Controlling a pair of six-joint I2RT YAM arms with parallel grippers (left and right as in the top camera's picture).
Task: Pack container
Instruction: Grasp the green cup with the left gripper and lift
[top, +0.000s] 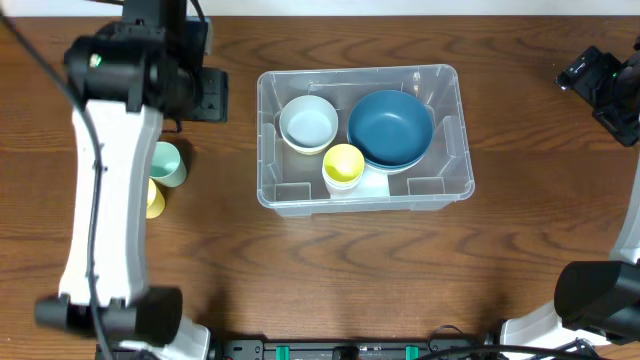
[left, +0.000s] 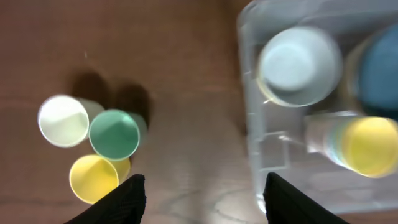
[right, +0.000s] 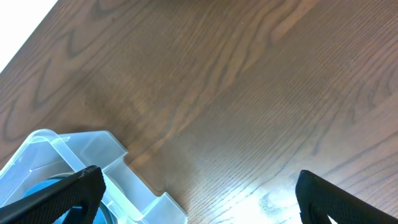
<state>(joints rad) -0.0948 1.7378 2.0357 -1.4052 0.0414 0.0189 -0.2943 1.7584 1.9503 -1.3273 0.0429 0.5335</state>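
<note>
The clear plastic container (top: 362, 203) stands mid-table. It holds a pale blue bowl (top: 308, 123), a dark blue bowl (top: 390, 128) and a yellow cup (top: 343, 165). Left of it, partly under my left arm, stand a green cup (top: 167, 163) and a yellow cup (top: 154, 200). The left wrist view shows them with a white cup (left: 63, 121), the green cup (left: 114, 134), the yellow cup (left: 94, 178) and the container (left: 249, 112). My left gripper (left: 204, 202) is open and empty above the bare table between cups and container; it also shows overhead (top: 212, 97). My right gripper (right: 199, 199) is open and empty beyond the container's corner (right: 87, 149).
The right gripper sits at the far right edge overhead (top: 590, 75), away from the container. The wooden table (top: 350, 270) stretches in front of the container. The left arm's white link (top: 105, 200) covers part of the cup group.
</note>
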